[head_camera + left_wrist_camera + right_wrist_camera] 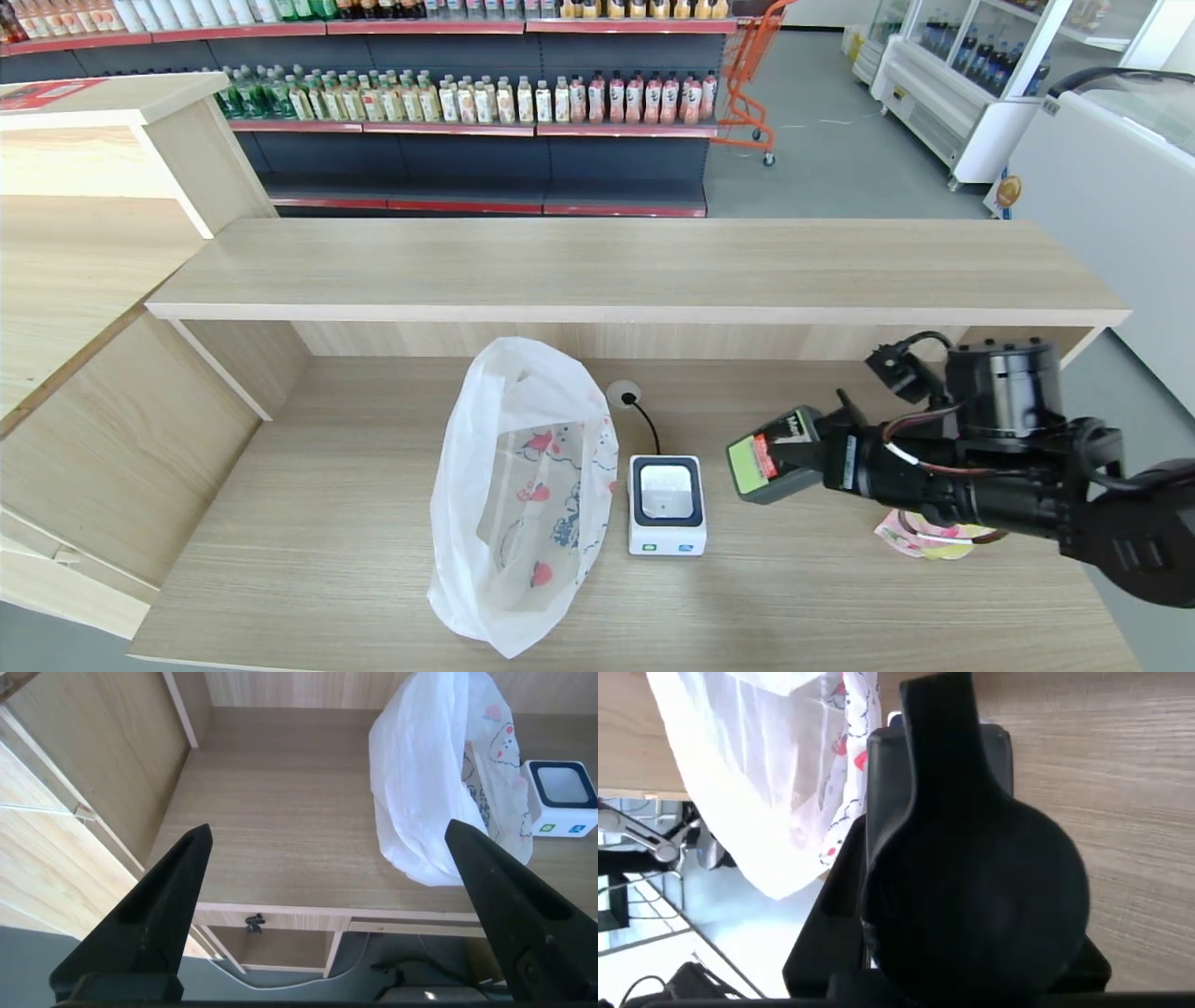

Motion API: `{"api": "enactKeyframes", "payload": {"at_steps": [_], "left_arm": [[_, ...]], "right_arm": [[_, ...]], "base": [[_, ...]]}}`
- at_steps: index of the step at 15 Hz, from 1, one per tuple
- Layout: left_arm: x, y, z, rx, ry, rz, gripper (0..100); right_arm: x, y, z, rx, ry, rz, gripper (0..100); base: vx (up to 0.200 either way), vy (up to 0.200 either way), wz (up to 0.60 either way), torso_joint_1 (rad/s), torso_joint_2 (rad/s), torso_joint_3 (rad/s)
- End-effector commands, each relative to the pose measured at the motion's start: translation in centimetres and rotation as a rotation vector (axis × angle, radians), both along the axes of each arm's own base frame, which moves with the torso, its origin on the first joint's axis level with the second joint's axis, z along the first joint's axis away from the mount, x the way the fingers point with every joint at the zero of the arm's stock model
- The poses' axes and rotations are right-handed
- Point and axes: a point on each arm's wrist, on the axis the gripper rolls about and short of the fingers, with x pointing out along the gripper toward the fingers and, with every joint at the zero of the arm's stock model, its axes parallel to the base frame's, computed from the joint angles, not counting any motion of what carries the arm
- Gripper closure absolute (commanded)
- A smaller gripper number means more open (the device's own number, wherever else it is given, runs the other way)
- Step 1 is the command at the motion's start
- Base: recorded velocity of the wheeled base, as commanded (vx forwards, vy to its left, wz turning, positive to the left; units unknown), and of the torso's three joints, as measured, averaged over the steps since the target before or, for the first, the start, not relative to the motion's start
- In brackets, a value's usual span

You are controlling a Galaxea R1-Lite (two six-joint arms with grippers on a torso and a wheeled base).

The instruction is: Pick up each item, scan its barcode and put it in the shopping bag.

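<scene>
One dark grey box with a green label (pixel 770 457) is pinched in the right gripper's (pixel 810 454) fingers. It is held in the air just right of the scanner (pixel 667 504), label end toward it. White shopping bag (pixel 523 495) stands on the bench (pixel 327 560) just left of the scanner. Pink-yellow packet (pixel 920 541) lies farther right of the scanner, under the right arm. Left gripper (pixel 329 840) has its fingers spread wide and hovers well left of the scanner, beyond the bag.
</scene>
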Motion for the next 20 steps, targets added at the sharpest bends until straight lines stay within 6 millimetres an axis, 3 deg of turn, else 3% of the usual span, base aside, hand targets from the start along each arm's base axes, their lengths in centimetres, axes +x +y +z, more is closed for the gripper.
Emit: {"api": "enactKeyframes", "payload": {"at_steps": [1, 5, 13, 17, 20], "left_arm": [[0.0, 0.0, 0.0, 0.002, 0.001, 0.000, 0], [0.0, 0.0, 0.0, 0.000, 0.001, 0.000, 0], [0.0, 0.0, 0.0, 0.000, 0.001, 0.000, 0], [0.0, 0.0, 0.0, 0.000, 0.001, 0.000, 0], [0.0, 0.0, 0.0, 0.000, 0.001, 0.000, 0]], "right_arm": [[2.7, 4.4, -4.0, -0.052, 0.081, 0.015, 100], [4.1, 6.0, -6.0, -0.070, 0.112, 0.037, 100], [6.5, 9.8, -7.2, -0.046, 0.093, 0.033, 100], [6.6, 9.8, -8.1, -0.065, 0.105, 0.025, 100], [6.5, 9.8, -7.4, -0.054, 0.092, 0.026, 100]], "base": [[0.000, 0.000, 0.00, 0.000, 0.00, 0.000], [0.000, 0.000, 0.00, 0.000, 0.00, 0.000], [0.000, 0.000, 0.00, 0.000, 0.00, 0.000], [0.000, 0.000, 0.00, 0.000, 0.00, 0.000], [0.000, 0.000, 0.00, 0.000, 0.00, 0.000]]}}
